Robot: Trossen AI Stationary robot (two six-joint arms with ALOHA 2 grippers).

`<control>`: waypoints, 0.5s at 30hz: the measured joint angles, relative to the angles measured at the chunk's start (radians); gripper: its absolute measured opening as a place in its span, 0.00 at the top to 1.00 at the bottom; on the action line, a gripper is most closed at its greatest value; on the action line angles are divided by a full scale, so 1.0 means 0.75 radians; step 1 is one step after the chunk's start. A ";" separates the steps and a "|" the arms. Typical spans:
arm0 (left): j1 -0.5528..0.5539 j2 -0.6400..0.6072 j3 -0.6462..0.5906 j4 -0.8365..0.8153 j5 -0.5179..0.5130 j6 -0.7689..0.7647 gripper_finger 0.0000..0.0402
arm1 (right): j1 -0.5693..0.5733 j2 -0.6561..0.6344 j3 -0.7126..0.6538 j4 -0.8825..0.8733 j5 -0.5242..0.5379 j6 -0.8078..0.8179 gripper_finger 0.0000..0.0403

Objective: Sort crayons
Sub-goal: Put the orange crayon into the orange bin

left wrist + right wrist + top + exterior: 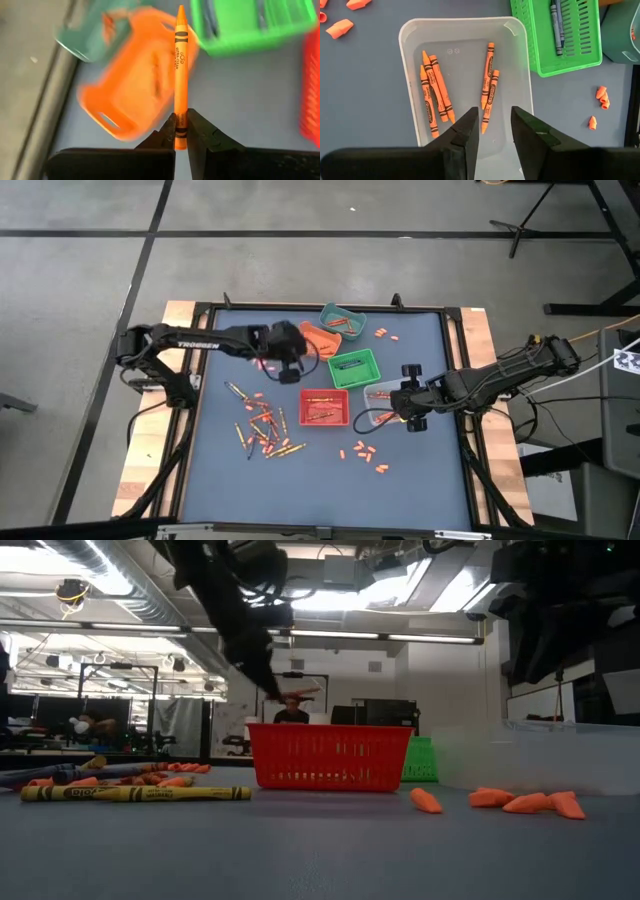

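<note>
Left wrist view: left gripper (181,131) jaws are clamped on an orange crayon (180,60), held beside the orange bin (130,95). Right gripper (495,127) jaws are held apart over the clear bin (415,35) containing orange crayons (434,92). Loose crayons (262,432) are scattered at 8 o'clock on the counter (420,480).
</note>
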 joint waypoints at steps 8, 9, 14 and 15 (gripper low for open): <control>0.174 0.012 0.009 0.270 0.131 0.146 0.98 | 0.000 0.000 0.000 0.010 0.000 0.000 0.72; 0.196 0.019 0.009 0.278 0.149 0.147 0.98 | 0.000 0.000 0.000 0.011 0.000 0.000 0.72; 0.263 0.106 0.009 0.341 0.234 0.148 0.98 | 0.000 0.000 0.000 0.035 0.000 0.000 0.72; 0.271 0.128 0.009 0.349 0.245 0.148 0.98 | 0.000 -0.001 0.000 0.044 0.000 0.000 0.72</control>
